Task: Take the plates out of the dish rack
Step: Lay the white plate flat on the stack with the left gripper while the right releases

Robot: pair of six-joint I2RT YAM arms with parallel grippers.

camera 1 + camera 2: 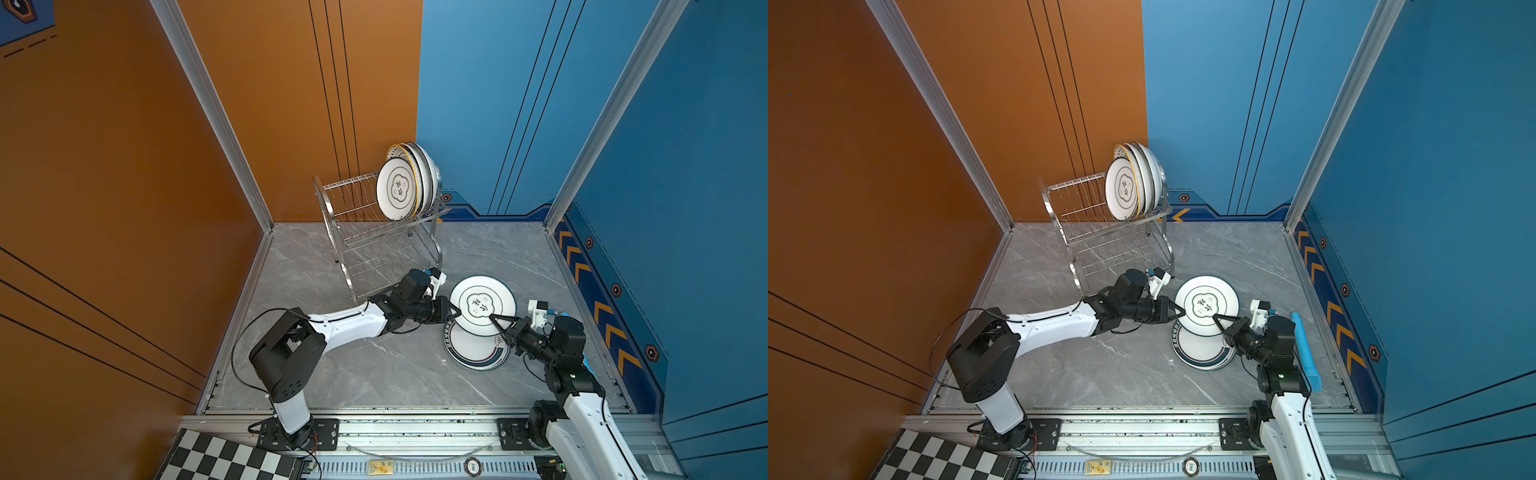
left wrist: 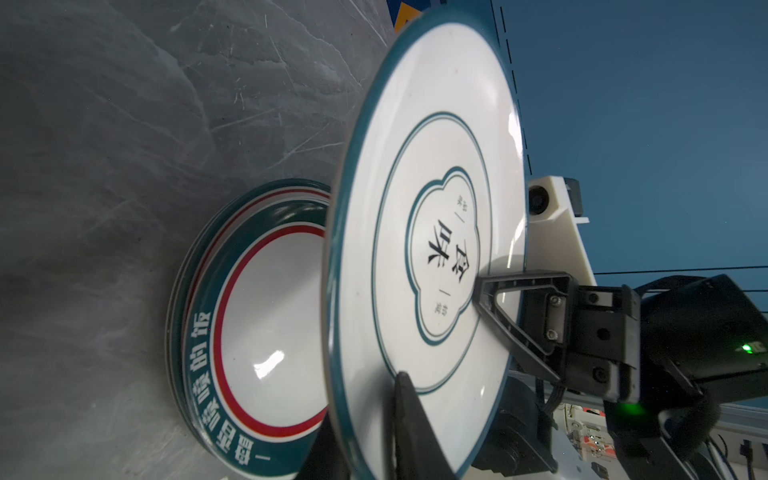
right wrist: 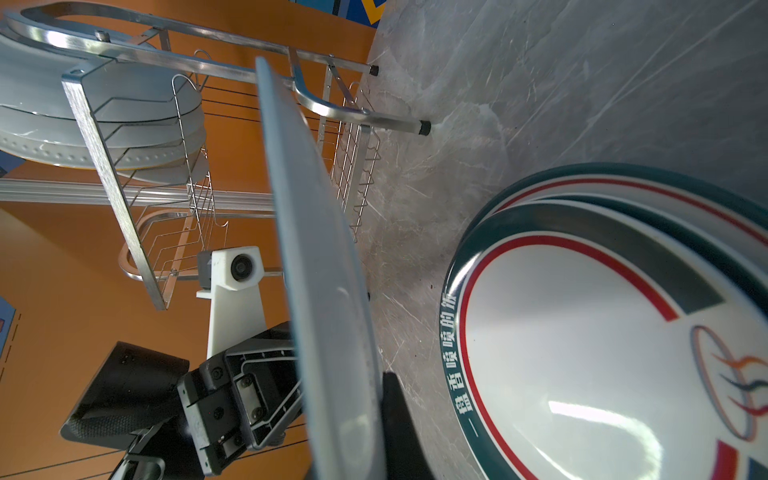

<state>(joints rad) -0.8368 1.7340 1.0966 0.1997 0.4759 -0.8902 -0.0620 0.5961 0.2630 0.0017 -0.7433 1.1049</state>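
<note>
Grey marble tabletop point(image 1: 374, 374), orange wall point(image 1: 124, 166), blue wall point(image 1: 685, 208); left pincer point(image 1: 455, 312), right pincer point(image 1: 494, 319) both clamp clover plate point(image 1: 482, 305).

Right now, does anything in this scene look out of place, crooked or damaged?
Only one oddity: the round white teal-rimmed plate with a clover outline is clamped at opposite edges by both the left gripper and the right gripper, above the stack of teal-and-red-rimmed plates, whose plates sit slightly misaligned. Nothing looks broken.

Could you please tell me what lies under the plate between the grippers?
A stack of teal-and-red-rimmed plates on the table; the raised plate hides its far part, count unclear.
</note>
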